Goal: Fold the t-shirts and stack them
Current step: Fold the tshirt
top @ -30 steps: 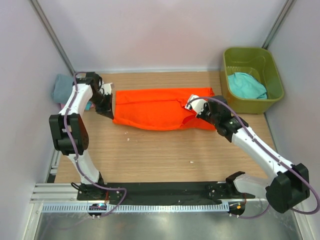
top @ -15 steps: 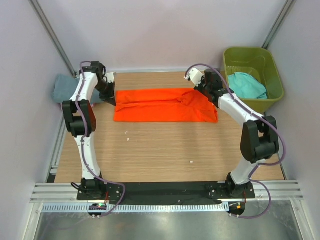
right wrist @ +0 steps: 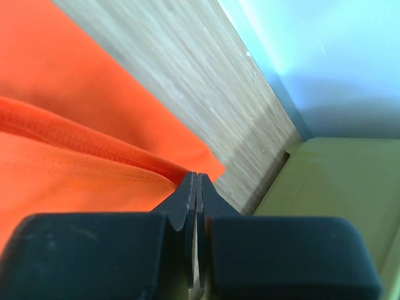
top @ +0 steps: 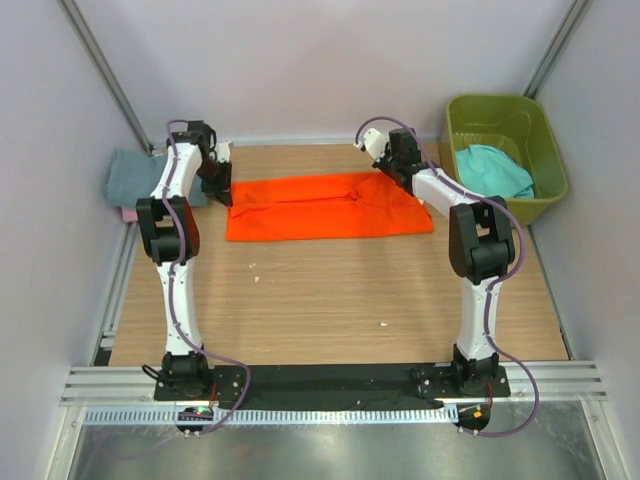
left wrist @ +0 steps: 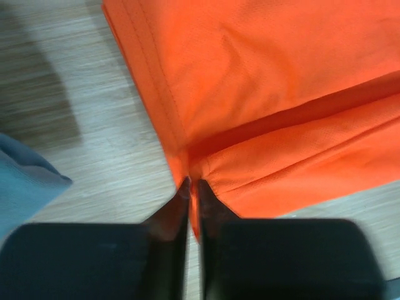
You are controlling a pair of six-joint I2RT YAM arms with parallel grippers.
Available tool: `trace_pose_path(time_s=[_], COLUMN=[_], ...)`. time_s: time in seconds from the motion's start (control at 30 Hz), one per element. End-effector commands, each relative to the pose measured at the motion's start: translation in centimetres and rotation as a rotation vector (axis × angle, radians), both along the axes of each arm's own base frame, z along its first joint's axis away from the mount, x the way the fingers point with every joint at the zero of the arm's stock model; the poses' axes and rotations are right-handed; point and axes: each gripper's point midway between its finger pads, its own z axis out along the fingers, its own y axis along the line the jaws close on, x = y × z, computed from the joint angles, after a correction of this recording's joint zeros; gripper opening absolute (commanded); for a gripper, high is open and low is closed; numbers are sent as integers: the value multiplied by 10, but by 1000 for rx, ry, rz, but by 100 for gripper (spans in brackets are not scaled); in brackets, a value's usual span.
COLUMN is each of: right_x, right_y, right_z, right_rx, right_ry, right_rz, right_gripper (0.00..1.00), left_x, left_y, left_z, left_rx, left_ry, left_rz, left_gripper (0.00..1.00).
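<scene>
Pale wood tabletop (top: 330, 300) is stretching bare from the cloth's near edge toward 6 o'clock. At its 9 o'clock edge, the left gripper (left wrist: 192, 187) is pinching the hem of the orange t-shirt (top: 325, 205), fingers pressed together. The right gripper (right wrist: 196, 178) is nipping the folded ridge near the 3 o'clock corner. That shirt is lying as a flat band toward 12 o'clock. At 10 o'clock a grey-blue t-shirt (top: 125, 175) is crowding the wall, a pink t-shirt (top: 128, 213) peeking beside it. At 2 o'clock the olive tub (top: 500, 115) is holding a teal t-shirt (top: 495, 170).
</scene>
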Motion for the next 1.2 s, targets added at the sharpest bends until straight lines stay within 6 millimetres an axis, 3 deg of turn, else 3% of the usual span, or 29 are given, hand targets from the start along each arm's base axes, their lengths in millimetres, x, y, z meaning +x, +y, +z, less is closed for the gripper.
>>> trace_pose_path(time_s=[0.0, 0.03, 0.07, 0.13, 0.17, 0.2, 0.23, 0.27, 0.3, 0.37, 0.43, 0.47, 0.63, 0.9, 1.1, 1.17], right_x=[33, 34, 39, 37, 34, 28, 23, 16, 10, -5, -17, -28, -54, -66, -61, -54], right_y=[-6, -13, -13, -17, -19, -18, -17, -15, -16, -13, -9, -10, 3, 26, 27, 35], right_z=[47, 54, 80, 103, 111, 129, 135, 130, 138, 116, 94, 73, 18, -36, -77, -80], right_rx=[41, 37, 86, 124, 136, 173, 190, 204, 244, 263, 307, 300, 408, 496, 473, 499], right_ry=[-173, -194, -266, -319, -332, -356, -357, -325, -326, -218, -123, -46, 159, 377, 449, 465], right_rz=[-93, -147, -182, -221, -234, -244, -247, -242, -255, -261, -287, -304, -363, -419, -458, -436], right_gripper=[7, 20, 26, 36, 38, 39, 42, 44, 46, 47, 48, 47, 47, 48, 48, 48], left_x=[21, 23, 25, 25, 23, 19, 15, 14, 7, -3, -19, -26, -38, -38, -31, -35], left_y=[15, 15, 15, 14, 12, 9, 4, -5, -10, -25, -57, -66, -91, -91, -78, -74], left_z=[17, 35, 43, 67, 89, 91, 94, 110, 104, 106, 88, 81, 41, 1, -23, -26], left_rx=[62, 65, 65, 57, 47, 36, 12, -23, -41, -101, -119, -143, -157, -112, 2, 41], left_ry=[-84, -122, -146, -197, -244, -244, -247, -288, -263, -244, -187, -157, -43, 19, 33, 40], left_rz=[62, 67, 77, 78, 75, 69, 58, 40, 28, -6, -96, -124, -201, -207, -215, -218], left_gripper=[21, 25, 28, 36, 38, 41, 43, 44, 45, 45, 46, 46, 44, 45, 46, 46])
